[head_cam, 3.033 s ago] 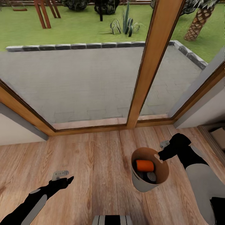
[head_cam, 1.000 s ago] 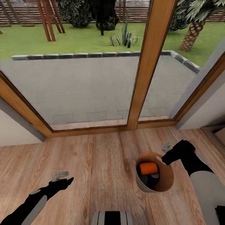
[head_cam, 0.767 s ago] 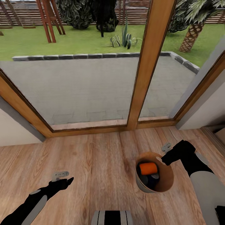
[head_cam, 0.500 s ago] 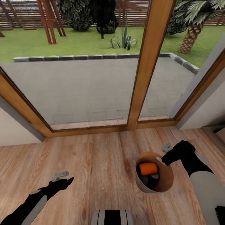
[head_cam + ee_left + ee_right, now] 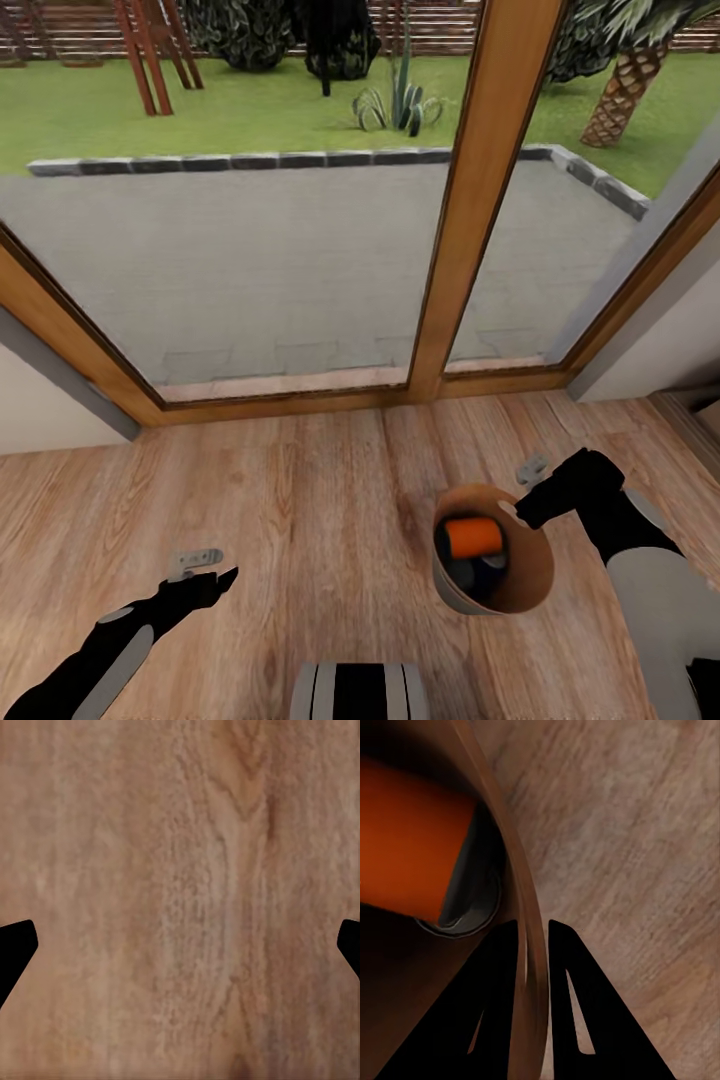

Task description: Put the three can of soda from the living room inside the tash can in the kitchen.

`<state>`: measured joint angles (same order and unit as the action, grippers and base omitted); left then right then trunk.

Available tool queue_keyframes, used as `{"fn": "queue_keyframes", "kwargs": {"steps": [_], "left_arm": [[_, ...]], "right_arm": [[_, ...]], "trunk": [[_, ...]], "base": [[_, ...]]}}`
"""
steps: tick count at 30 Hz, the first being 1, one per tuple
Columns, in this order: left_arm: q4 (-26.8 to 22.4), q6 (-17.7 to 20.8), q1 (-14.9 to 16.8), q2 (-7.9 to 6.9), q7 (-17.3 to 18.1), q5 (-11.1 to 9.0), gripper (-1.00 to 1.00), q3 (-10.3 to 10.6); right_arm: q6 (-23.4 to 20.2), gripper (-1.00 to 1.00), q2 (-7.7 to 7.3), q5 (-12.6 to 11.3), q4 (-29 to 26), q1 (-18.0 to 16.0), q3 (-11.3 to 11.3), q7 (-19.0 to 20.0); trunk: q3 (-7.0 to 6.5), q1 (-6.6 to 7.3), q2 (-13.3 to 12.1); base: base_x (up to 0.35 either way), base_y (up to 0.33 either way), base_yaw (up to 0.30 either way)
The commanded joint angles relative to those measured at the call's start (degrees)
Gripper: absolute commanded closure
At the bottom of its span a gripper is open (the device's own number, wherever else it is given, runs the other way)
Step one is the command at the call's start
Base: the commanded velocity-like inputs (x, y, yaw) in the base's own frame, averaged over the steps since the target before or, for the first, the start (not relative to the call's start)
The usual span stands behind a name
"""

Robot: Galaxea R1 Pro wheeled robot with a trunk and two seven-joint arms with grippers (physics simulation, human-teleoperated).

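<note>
The tash can (image 5: pixel 535 575), grey outside and brown inside, hangs just above the wood floor at the lower right of the head view. My right gripper (image 5: pixel 520 510) is shut on its rim. In the right wrist view the two black fingers (image 5: pixel 499 975) pinch the thin rim wall (image 5: pixel 506 840). An orange can of soda (image 5: pixel 473 537) lies on its side inside the bin, with its silvery end (image 5: pixel 472 892) showing. A blue can (image 5: pixel 495 568) lies beneath it. A third can is hidden. My left gripper (image 5: pixel 218 580) hangs open over bare floor (image 5: pixel 180 907).
Wood-framed glass doors (image 5: pixel 470 200) of the living room stand straight ahead, with a paved patio and lawn behind them. White wall sections flank them at left (image 5: pixel 40 420) and right (image 5: pixel 660 350). My base (image 5: pixel 358 690) shows at the bottom edge.
The whole head view has tipped slightly downward. Over three seconds the bin has swung a little to the right and tilted so less of its grey outside shows. The left arm holds still.
</note>
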<state>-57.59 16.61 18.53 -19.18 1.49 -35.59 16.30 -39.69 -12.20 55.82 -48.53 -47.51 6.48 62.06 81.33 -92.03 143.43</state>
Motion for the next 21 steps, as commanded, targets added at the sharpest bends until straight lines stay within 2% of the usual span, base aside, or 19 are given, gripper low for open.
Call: {"fn": "queue_keyframes", "kwargs": {"steps": [1, 2, 5, 13, 17, 21], "left_arm": [[0.01, 0.0, 0.02, 0.02, 0.0, 0.0, -1.0, 0.06], [0.02, 0.0, 0.02, 0.02, 0.0, 0.0, -1.0, 0.34], [0.02, 0.0, 0.02, 0.02, 0.0, 0.0, -1.0, 0.72], [0.02, 0.0, 0.02, 0.05, 0.0, 0.0, -1.0, 0.79], [0.02, 0.0, 0.02, 0.08, 0.0, 0.0, -1.0, 0.83], [0.02, 0.0, 0.02, 0.1, 0.0, 0.0, -1.0, 0.84]], "right_arm": [[-0.5, 1.0, 0.0, -0.93, 0.02, 0.05, 0.03, 0.25], [-0.45, 1.0, -0.09, -2.38, 0.02, 0.05, 0.03, 0.24], [-0.41, 1.0, -0.14, -3.35, 0.02, 0.05, 0.03, 0.2], [-0.39, 1.0, -0.03, -3.62, -0.04, 0.05, -0.04, 0.2], [-0.39, 1.0, -0.07, -3.63, -0.07, 0.05, 0.01, 0.2], [-0.39, 1.0, -0.03, -3.63, -0.07, 0.05, -0.03, 0.18]], "trunk": [[0.24, -0.04, 0.01], [0.46, -0.06, 0.02], [0.68, -0.09, 0.04], [0.68, -0.09, 0.04], [1.57, -0.19, 0.09], [1.57, -0.19, 0.09]], "base": [[0.0, 0.0, 0.0], [0.0, 0.0, 0.0], [0.0, 0.0, 0.0], [0.0, 0.0, 0.0], [0.0, 0.0, 0.0], [0.0, 0.0, 0.0]]}}
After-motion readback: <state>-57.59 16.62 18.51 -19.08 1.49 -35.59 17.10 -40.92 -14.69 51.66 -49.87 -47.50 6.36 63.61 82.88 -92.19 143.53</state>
